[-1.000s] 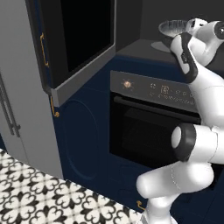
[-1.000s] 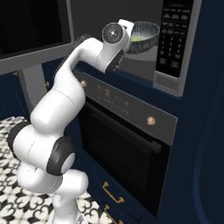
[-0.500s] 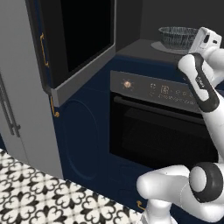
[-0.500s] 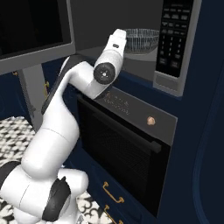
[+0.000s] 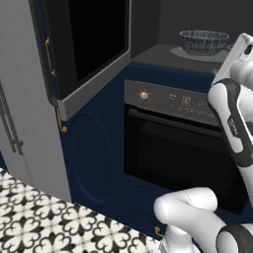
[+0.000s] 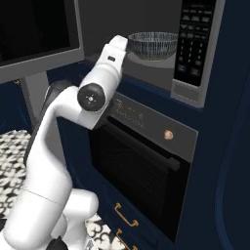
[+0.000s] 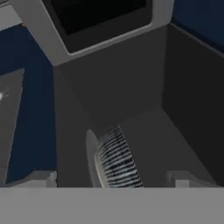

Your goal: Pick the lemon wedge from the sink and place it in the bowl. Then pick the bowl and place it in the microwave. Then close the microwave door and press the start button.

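The bowl [image 5: 203, 41] now sits alone on the turntable [image 5: 184, 52] inside the microwave [image 6: 193, 49]. The gripper [image 7: 111, 181] has let go and backed away, fingers spread wide. Closing the microwave door [image 5: 89, 49] likely comes next.

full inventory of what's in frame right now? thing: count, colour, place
bowl: 1, grey with blue-grey ribs, on the turntable inside the microwave
turntable: 1, pale, on the cavity floor under the bowl
microwave: 1, grey frame, dark cavity, above the oven
keypad: 1, black, right of the cavity
microwave door: 1, dark glass, grey frame, swung open to the left
oven: 1, black, bar handle and knob, below the microwave
fridge: 1, grey, far left
floor: black-and-white patterned tiles
gripper: 1, fingers open, just outside the bowl, holding nothing
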